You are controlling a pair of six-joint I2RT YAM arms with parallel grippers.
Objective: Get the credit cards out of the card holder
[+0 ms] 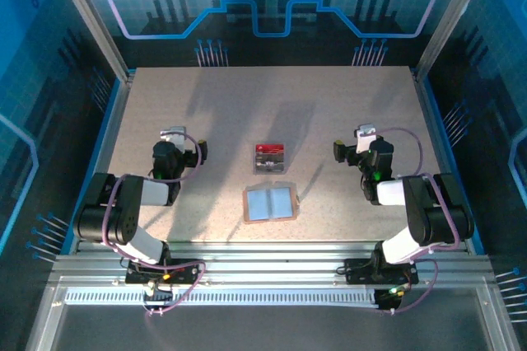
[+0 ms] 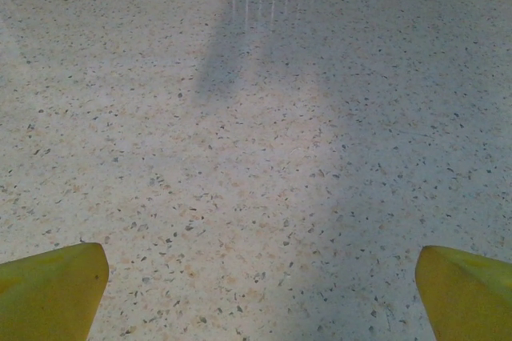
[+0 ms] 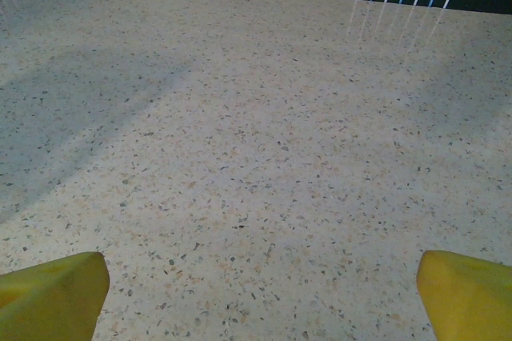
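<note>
- Presently a brown-edged, light blue tray is seen lying flat on the desk, near its front edge and between the two arms.
- Just behind it the small clear card holder is set, in which red and grey credit cards appear to lie.
- How many cards are left in the holder cannot be told.
- The left end effector and right end effector are held well apart from the holder, each with fingers spread wide and nothing between them.
- A thin card may be missed or pushed deeper if the holder is approached flat.
- The light holder could be dragged or tipped over unless it is pinned by the other arm.
- The tray could be knocked by a careless reach.
- Bare desk is offered on both sides and beyond, but little room is left between the tray and the front edge.
</note>
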